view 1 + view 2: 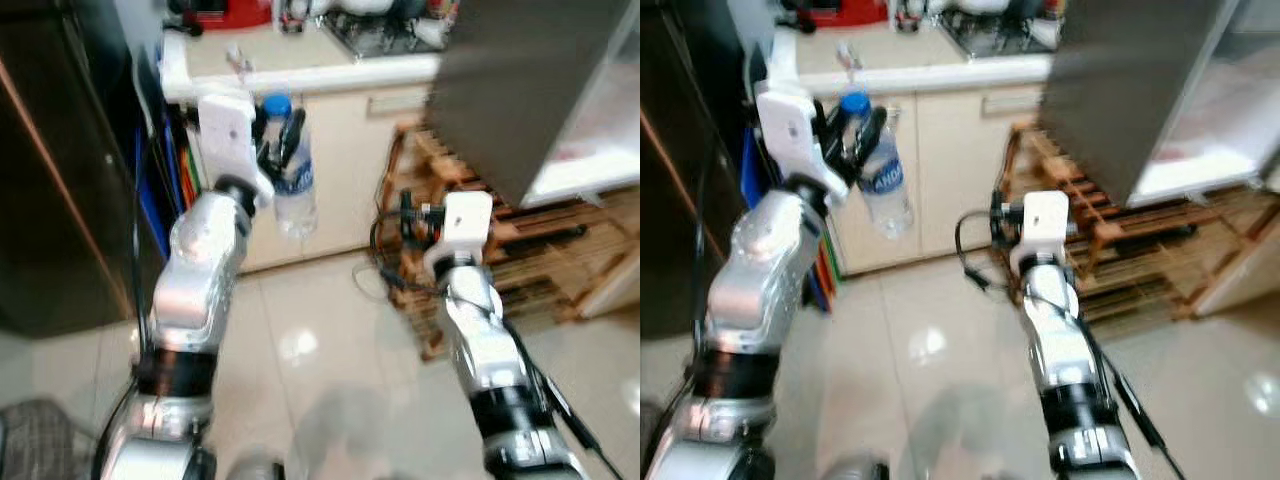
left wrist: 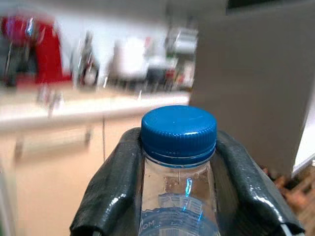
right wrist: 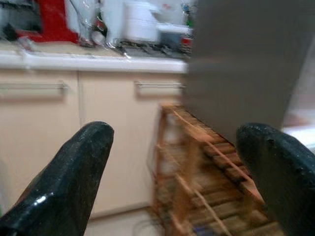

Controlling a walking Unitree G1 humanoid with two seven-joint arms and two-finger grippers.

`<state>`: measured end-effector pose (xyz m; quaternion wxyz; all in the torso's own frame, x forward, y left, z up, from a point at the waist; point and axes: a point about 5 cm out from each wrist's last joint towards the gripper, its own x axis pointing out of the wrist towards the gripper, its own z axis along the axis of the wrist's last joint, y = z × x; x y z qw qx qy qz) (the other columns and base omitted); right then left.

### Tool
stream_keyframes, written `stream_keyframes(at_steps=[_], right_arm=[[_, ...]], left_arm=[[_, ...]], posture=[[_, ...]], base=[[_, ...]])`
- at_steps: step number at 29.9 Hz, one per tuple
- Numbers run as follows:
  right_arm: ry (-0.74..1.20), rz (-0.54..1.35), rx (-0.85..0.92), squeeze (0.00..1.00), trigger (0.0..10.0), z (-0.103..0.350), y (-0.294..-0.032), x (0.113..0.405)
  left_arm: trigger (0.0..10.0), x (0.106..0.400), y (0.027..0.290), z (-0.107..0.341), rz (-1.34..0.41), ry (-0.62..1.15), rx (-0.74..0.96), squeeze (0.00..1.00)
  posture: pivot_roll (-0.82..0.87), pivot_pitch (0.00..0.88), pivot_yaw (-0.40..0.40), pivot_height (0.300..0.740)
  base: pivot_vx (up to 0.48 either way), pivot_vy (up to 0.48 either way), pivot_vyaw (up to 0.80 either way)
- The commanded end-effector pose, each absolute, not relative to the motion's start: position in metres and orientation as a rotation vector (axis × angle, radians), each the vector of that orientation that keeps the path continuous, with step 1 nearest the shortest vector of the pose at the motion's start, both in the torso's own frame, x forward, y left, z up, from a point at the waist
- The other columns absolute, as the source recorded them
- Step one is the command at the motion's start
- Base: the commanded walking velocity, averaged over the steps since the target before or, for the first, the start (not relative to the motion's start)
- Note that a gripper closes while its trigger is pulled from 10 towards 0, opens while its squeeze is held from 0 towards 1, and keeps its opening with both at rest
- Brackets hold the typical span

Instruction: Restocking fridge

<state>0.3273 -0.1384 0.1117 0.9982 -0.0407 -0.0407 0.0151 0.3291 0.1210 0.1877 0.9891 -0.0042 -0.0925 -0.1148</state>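
Up in front of the cream cabinets, my left gripper point(image 1: 278, 140) is clamped on a clear water bottle point(image 1: 295, 185), both black fingers point(image 2: 113, 187) pressed against its neck just under the blue cap point(image 2: 178, 132); the bottle hangs upright in the air below the front edge of the countertop point(image 1: 300, 70), touching nothing but my fingers; my right gripper point(image 3: 177, 167) hangs lower and holds nothing, its two fingers spread wide apart, pointed toward the wooden rack point(image 1: 520, 250) that stands on the tiled floor point(image 1: 300, 330) beside the cabinets; above that rack the grey side wall of the fridge rises, with a white shelf edge showing behind it; a red appliance point(image 2: 44, 49) sits at the back of the countertop.
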Motion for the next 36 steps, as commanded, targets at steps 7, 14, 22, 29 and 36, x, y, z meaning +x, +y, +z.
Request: stream_keyframes(at_steps=[7, 14, 22, 29, 36], right_arm=[[-0.007, 0.07, -0.147, 0.0, 10.0, 0.07, -0.151, 0.318], [0.087, -0.005, -0.13, 0.0, 10.0, 0.05, -0.168, 0.312], [0.104, 0.004, -0.141, 0.0, 10.0, 0.044, -0.165, 0.31], [0.112, -0.021, -0.119, 0.0, 10.0, 0.044, -0.164, 0.313], [0.127, -0.039, -0.147, 0.0, 10.0, 0.04, -0.174, 0.309]], left_arm=[[10.0, 0.314, 0.157, 0.108, 0.031, -0.09, 0.104, 0.0], [10.0, 0.304, 0.156, 0.075, 0.034, 0.019, 0.101, 0.0], [10.0, 0.307, 0.128, 0.092, -0.083, -0.068, 0.066, 0.0], [10.0, 0.313, 0.138, 0.09, -0.089, -0.05, 0.091, 0.0], [10.0, 0.308, 0.153, 0.074, -0.002, 0.027, 0.036, 0.0]], posture=[[0.09, 0.0, -0.038, 0.74], [0.07, 0.0, -0.031, 0.74], [0.04, 0.0, -0.033, 0.74], [0.05, 0.0, -0.024, 0.74], [0.04, 0.0, -0.034, 0.74]], base=[[0.0, 0.0, 0.0], [0.0, 0.0, 0.0], [0.0, -0.36, 0.0], [0.0, -0.48, 0.73], [0.0, -0.48, 0.7]])
